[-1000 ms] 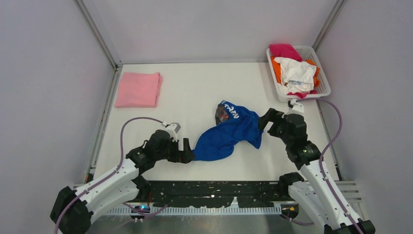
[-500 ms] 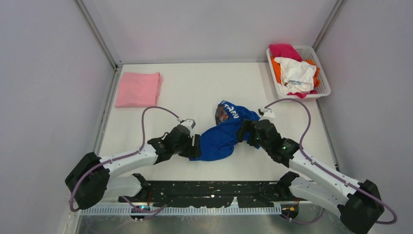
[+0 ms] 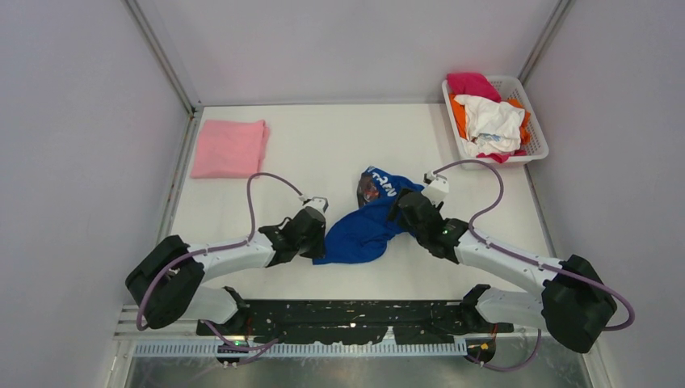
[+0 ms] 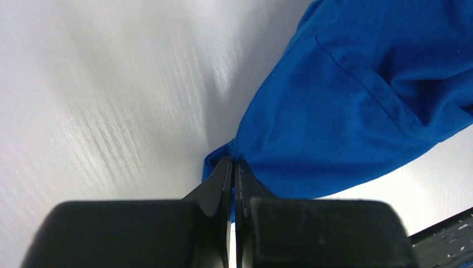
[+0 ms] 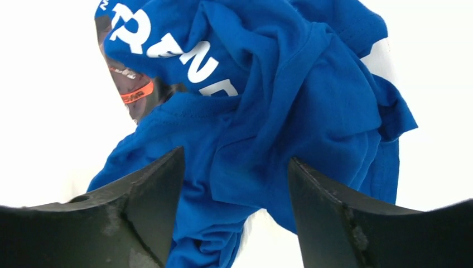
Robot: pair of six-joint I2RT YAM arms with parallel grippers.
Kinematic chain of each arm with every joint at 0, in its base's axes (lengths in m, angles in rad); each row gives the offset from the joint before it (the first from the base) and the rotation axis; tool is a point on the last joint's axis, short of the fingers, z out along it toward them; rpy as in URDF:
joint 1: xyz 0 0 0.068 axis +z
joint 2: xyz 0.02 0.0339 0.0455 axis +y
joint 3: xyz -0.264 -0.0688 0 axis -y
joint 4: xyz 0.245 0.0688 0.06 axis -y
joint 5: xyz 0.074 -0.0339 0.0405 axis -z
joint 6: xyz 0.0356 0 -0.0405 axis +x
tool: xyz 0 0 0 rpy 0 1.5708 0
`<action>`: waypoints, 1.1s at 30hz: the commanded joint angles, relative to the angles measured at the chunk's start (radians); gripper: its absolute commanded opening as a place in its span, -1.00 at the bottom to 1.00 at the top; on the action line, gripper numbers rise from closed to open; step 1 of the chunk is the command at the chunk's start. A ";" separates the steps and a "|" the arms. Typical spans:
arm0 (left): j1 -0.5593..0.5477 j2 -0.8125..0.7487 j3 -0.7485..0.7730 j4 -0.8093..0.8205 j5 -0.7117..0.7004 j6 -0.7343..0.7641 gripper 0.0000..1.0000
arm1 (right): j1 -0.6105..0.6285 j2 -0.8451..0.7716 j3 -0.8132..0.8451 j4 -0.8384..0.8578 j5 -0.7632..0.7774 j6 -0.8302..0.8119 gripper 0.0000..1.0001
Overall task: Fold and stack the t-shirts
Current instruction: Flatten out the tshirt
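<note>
Well off to the left of the blue t-shirt (image 3: 367,226), and further back, lies the pink t-shirt (image 3: 230,148), folded flat into a neat square. The blue t-shirt itself sits crumpled in a long heap near the middle of the white table (image 3: 323,145), with white lettering and part of a round print showing at its far end. At its near-left tip the left gripper (image 4: 233,164) has its fingers pressed together on a small pinch of blue cloth (the wrist view shows it squeezed right between the tips). At the shirt's right side the right gripper (image 5: 234,184) hangs low with its fingers spread wide and bunched blue folds showing in the gap; I cannot tell whether they touch the cloth. Well to the right and further back, the white basket (image 3: 534,121) holds a white tee (image 3: 491,120) heaped over an orange tee (image 3: 458,113) and a magenta tee (image 3: 471,83).
</note>
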 commanded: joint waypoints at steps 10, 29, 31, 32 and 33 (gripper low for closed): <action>-0.003 -0.099 -0.043 0.047 -0.033 -0.027 -1.00 | 0.006 0.139 0.070 0.049 0.187 0.078 -0.08; 0.037 -0.316 0.114 -0.196 -0.407 0.015 -1.00 | -0.076 -0.195 0.043 -0.046 0.298 -0.277 -0.89; 0.084 -0.334 0.167 -0.196 -0.409 0.050 -1.00 | -0.132 -0.282 0.036 -0.022 0.280 -0.377 -0.89; 0.107 -0.341 0.211 -0.199 -0.423 0.061 -1.00 | -0.154 -0.332 0.040 0.006 0.251 -0.436 -0.89; 0.128 -0.351 0.243 -0.205 -0.436 0.080 -1.00 | -0.202 -0.353 0.053 0.029 0.228 -0.466 -0.90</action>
